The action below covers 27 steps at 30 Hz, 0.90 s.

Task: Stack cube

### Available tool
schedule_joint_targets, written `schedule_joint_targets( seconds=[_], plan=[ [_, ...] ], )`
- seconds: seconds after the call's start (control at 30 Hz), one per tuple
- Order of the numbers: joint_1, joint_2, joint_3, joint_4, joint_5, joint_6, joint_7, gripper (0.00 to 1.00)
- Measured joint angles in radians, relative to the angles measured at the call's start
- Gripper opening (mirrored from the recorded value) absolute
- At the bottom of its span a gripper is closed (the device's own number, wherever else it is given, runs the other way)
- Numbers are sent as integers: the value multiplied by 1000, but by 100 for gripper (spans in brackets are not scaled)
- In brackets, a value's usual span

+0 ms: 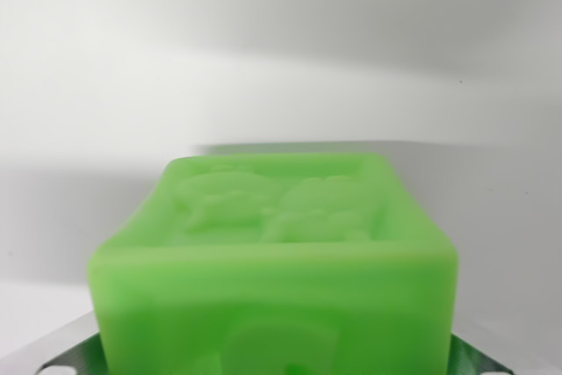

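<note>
A: The green cube (274,261) fills the lower middle of the wrist view, blurred, with a raised figure on its top face.

B: And the gripper (274,366)?

A: Metal fingers (70,359) show at both lower corners, pressed against the cube's sides, clamped on it.

B: Anything around it?

A: Only a plain white surface (281,59) behind, shadowed along the cube's far edge.

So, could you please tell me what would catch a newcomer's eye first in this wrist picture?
The eye lands first on the bright green translucent cube, filling the lower middle of the wrist view, with a raised relief moulded into its top face. At the bottom corners, green-tinted metal gripper fingers flank it on both sides. Behind lies a plain white surface, with a soft shadow beyond the cube.
</note>
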Motion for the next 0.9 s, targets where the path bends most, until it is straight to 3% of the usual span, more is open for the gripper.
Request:
schedule_joint_targets(
  seconds=[0.9],
  plan=[
    [-4,-151,7,-32,10,-117,-6,0]
  ],
)
